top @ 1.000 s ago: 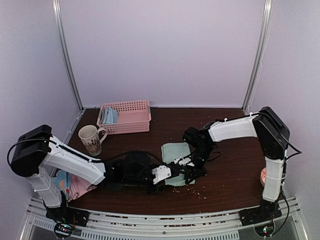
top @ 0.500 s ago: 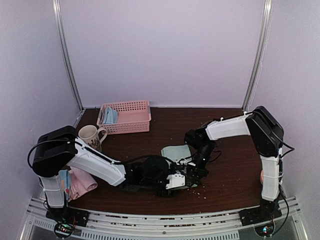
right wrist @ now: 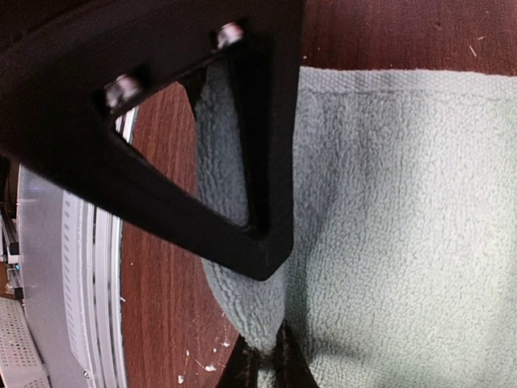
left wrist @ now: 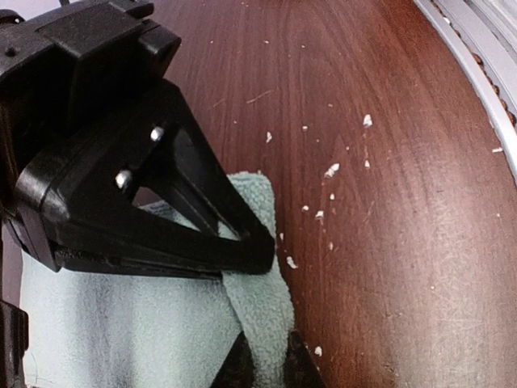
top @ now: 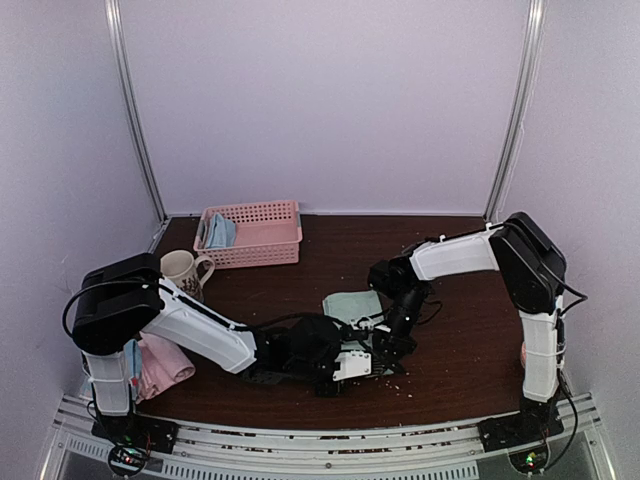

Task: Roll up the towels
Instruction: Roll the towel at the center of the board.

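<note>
A pale sage green towel [top: 352, 303] lies flat on the brown table near the middle. Both grippers meet at its near edge. My left gripper [top: 352, 363] [left wrist: 267, 368] is shut on a raised fold of that towel [left wrist: 257, 307], with cloth between its fingertips. My right gripper [top: 385, 345] [right wrist: 264, 365] is shut on the same near edge of the towel [right wrist: 388, 210], pinching a small tuck. A pink towel [top: 160, 366] and a blue dotted towel [top: 128, 357] lie heaped at the near left. A light blue towel [top: 220, 232] sits in the basket.
A pink perforated basket [top: 262, 228] stands at the back left, with a patterned mug [top: 180, 277] in front of it. A small pinkish object [top: 526, 350] lies at the near right by the right arm's base. White crumbs [left wrist: 331, 170] dot the wood near the table's front edge.
My left arm has reached farther right and its jaws have closed onto the towel's near edge. My right gripper has kept its grip, shifting only slightly.
</note>
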Robot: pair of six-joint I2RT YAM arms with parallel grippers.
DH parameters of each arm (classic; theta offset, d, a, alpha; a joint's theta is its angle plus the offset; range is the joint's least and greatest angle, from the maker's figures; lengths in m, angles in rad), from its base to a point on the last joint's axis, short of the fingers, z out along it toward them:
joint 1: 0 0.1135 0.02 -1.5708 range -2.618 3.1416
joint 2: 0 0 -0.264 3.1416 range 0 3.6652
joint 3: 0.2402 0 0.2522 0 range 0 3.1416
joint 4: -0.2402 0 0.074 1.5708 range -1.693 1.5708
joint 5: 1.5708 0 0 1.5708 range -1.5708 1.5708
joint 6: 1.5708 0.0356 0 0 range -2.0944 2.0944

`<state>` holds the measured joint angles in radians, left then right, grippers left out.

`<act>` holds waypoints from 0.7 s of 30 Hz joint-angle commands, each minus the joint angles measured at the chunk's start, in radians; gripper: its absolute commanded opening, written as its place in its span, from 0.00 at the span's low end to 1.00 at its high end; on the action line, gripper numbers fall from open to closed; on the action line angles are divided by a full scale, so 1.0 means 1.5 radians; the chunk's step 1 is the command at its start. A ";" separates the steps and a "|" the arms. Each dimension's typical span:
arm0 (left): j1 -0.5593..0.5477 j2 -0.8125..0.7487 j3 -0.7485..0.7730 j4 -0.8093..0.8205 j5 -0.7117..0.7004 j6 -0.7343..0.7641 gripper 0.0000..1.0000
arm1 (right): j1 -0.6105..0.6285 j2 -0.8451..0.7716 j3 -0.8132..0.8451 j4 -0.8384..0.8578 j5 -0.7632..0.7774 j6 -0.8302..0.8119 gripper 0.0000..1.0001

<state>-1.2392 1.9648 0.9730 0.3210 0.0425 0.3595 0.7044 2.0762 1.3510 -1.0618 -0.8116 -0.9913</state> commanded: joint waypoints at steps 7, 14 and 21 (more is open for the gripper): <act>0.017 -0.003 0.004 0.010 0.078 -0.063 0.01 | -0.077 -0.046 0.040 -0.128 -0.079 -0.080 0.32; 0.085 0.017 0.057 -0.059 0.237 -0.169 0.00 | -0.183 -0.145 0.064 -0.193 -0.145 -0.080 0.38; 0.191 0.110 0.109 -0.038 0.504 -0.356 0.00 | -0.210 -0.315 -0.050 0.102 -0.037 0.175 0.31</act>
<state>-1.0183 2.0583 1.1088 0.2394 0.5377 0.0196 0.3927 1.7275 1.3827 -1.1790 -0.9604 -0.9619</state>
